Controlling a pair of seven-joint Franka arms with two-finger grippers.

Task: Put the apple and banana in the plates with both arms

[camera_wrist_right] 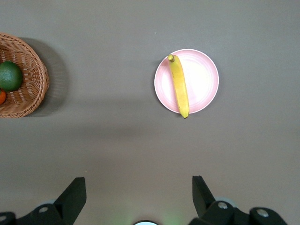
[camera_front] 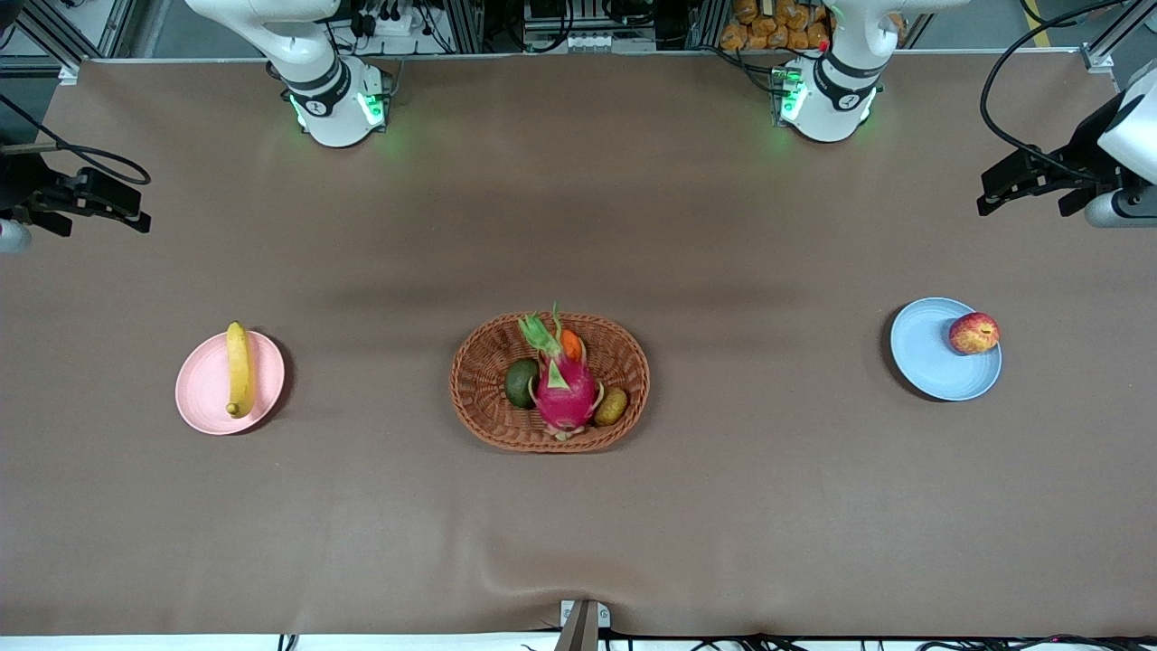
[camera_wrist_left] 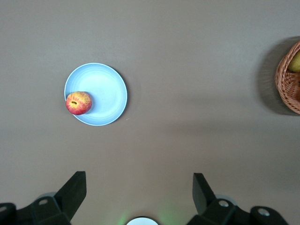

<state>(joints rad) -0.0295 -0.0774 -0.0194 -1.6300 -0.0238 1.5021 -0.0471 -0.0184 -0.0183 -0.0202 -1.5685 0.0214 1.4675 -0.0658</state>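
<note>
You've got the table [camera_front: 578,506] w/ a wicker basket [camera_front: 484,398] at mid, pink plate [camera_front: 203,393] toward the right arm's end carrying the banana [camera_front: 239,369], blue plate [camera_front: 926,362] toward the left arm's end w/ the apple [camera_front: 973,333] on its rim area. Both arms wait up high: left pincer [camera_wrist_left: 139,194] spread, empty, over bare table near the blue plate; right pincer [camera_wrist_right: 139,194] spread, empty, over bare table near the pink plate.

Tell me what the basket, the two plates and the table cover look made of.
Basket: woven wicker or rattan, brown, its weave plain to see. Pink plate and blue plate: probably plastic or a matte composite; flat pastel colour, no glare, thin rims. Table cover: looks like brown matte cloth or felt, with a straight, flat edge nearest the front camera.
</note>
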